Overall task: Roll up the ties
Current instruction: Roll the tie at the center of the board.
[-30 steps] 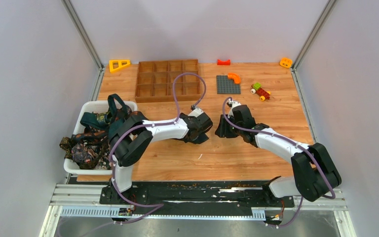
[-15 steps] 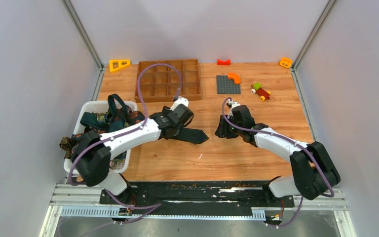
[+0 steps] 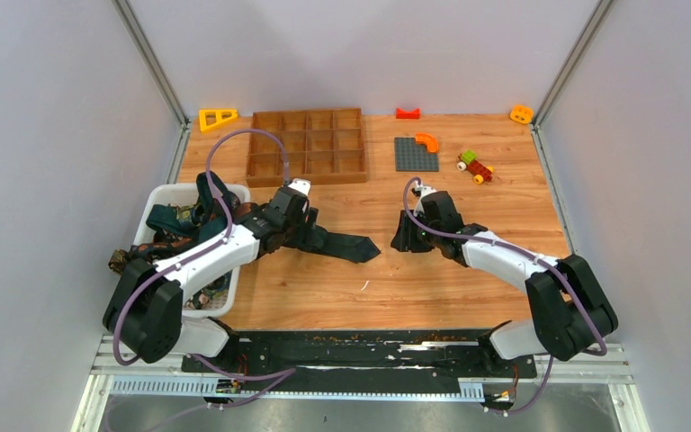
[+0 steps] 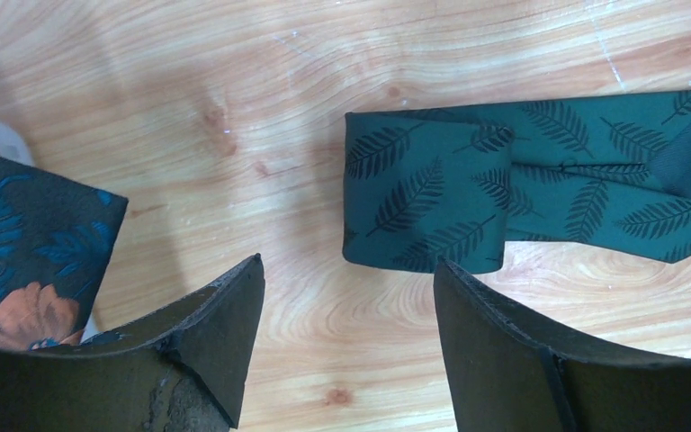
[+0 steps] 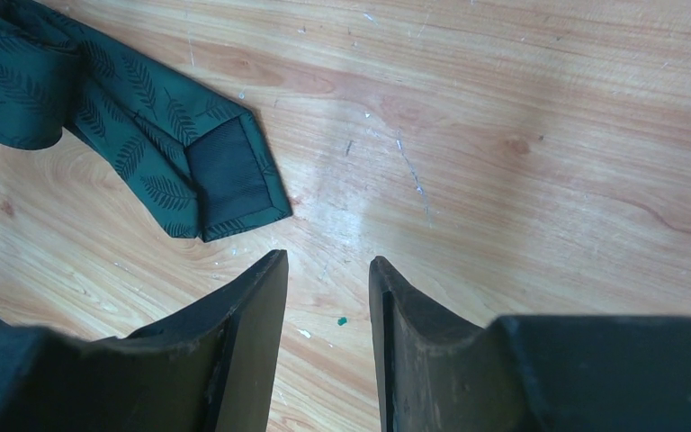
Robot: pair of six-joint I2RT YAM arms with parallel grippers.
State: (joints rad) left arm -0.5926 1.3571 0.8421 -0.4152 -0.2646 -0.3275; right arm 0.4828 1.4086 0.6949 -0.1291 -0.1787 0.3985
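the left gripper (image 3: 286, 225) sits left of the middle in the top view, low over the wooden table (image 3: 432, 279), just right of the white bin (image 3: 135, 306). in the left wrist view the left gripper (image 4: 348, 290) has its jaws spread wide and holds nothing; only bare wood shows between the two dark fingers (image 4: 225, 333). the green tie (image 4: 432, 198), printed with dark fern leaves, lies flat just beyond the tips. its folded end is in the upper middle of that frame and the rest runs off to the right edge. whether the right-hand finger touches the fold's lower edge i cannot tell.

at the left edge of the same frame a flowered tie (image 4: 27, 261), dark with teal and orange, hangs over the bin side.

the right gripper (image 3: 408, 236) is at the middle of the top view, near the tie's pointed end. in its own view the right gripper (image 5: 326, 270) has a narrow gap between the jaws, with nothing in it but wood. the green tie (image 5: 135, 135) lies in the upper left there, its pointed end with the dark lining showing, close to the left finger but apart from it.

from above, the green tie (image 3: 342, 245) stretches between the two grippers. a heap of ties (image 3: 175, 243) fills the bin at the left.
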